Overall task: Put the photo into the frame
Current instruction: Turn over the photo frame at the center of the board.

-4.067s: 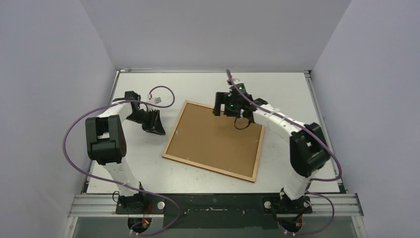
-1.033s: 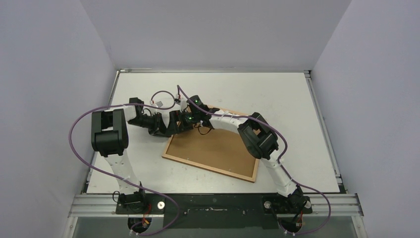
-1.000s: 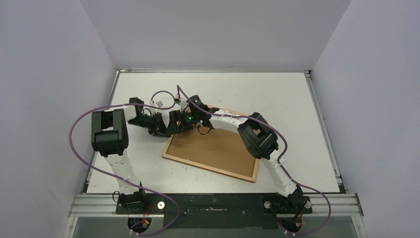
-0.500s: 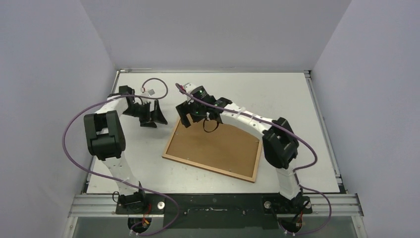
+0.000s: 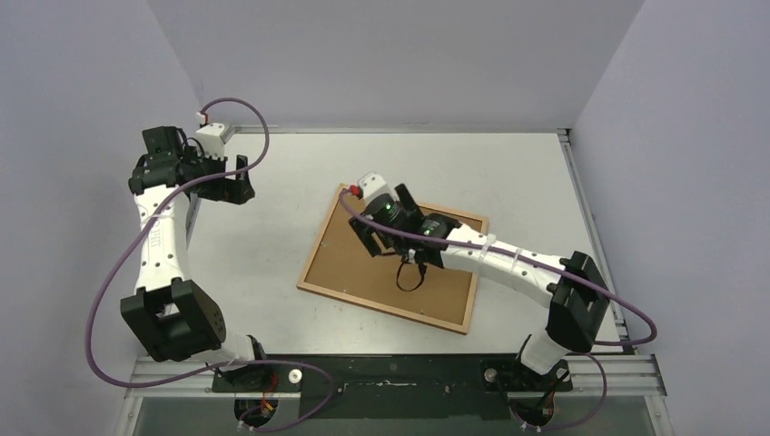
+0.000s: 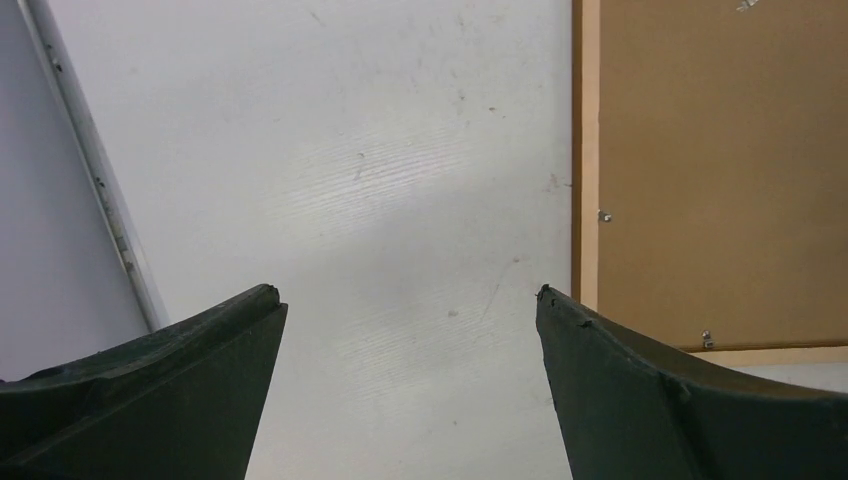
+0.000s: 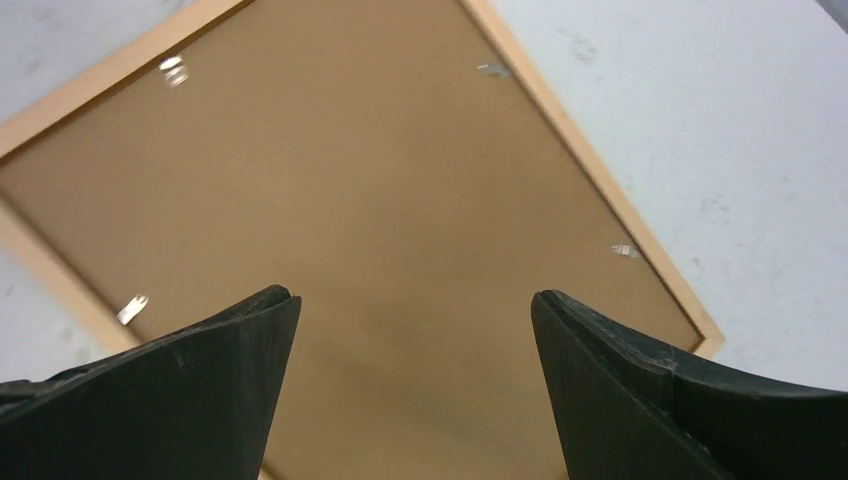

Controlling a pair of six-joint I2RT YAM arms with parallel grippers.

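My right tool point(image 7: 412, 295) hangs spread wide, gripping nothing, directly above the frame point(image 7: 598, 172). Its own camera shows the pale wooden rim, the brown backing sheet point(image 7: 380, 200) filling it, and small metal tabs point(image 7: 625, 250) along the inner edge, which the overhead view is too coarse to show. Only the overhead view gives the whole frame. It lies flat and skewed on the white tabletop point(image 5: 272, 254), with my right arm point(image 5: 508, 263) crossing it and covering part of the backing sheet.

My left tool point(image 6: 407, 292) is released too, fingers far apart over bare tabletop beside the frame. Its camera catches only two rails of the frame and a strip of backing, the rest cut off. From above, that tool is raised well apart from the frame, out beyond its far left corner. The backing faces up; whether the photo lies beneath it I cannot tell.
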